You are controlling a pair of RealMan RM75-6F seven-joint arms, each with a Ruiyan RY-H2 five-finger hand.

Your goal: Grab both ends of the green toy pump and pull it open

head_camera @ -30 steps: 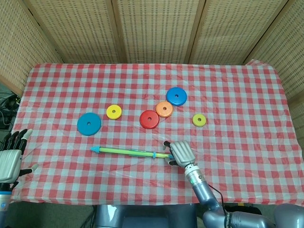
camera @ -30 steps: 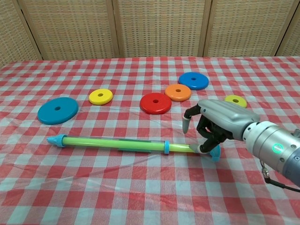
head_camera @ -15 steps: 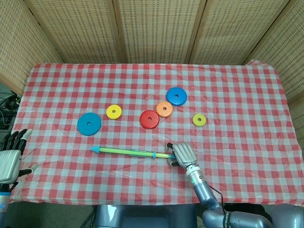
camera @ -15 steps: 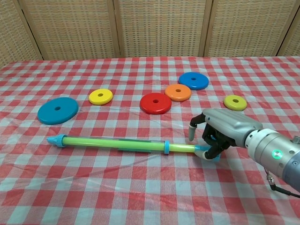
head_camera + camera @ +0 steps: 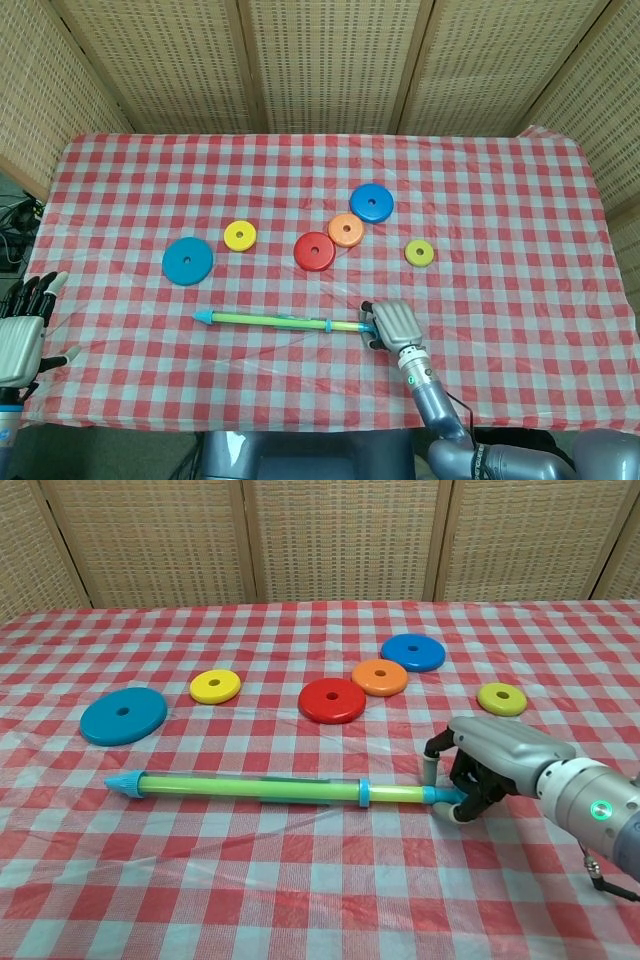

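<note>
The green toy pump [image 5: 270,789] is laid flat on the checked tablecloth [image 5: 300,900], just in front of the red disc [image 5: 332,700]. Its blue handle end is gripped by the curled fingers of the right hand [image 5: 478,770]. The left hand [image 5: 20,335] is held open and empty, well apart from the pump, beyond the cloth's edge.

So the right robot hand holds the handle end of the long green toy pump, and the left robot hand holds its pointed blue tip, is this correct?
Not fully. The right robot hand does hold the handle end of the long green toy pump, but the left robot hand holds nothing. The head view shows it at the table's left edge, far from the pointed blue tip, which lies untouched.
</note>
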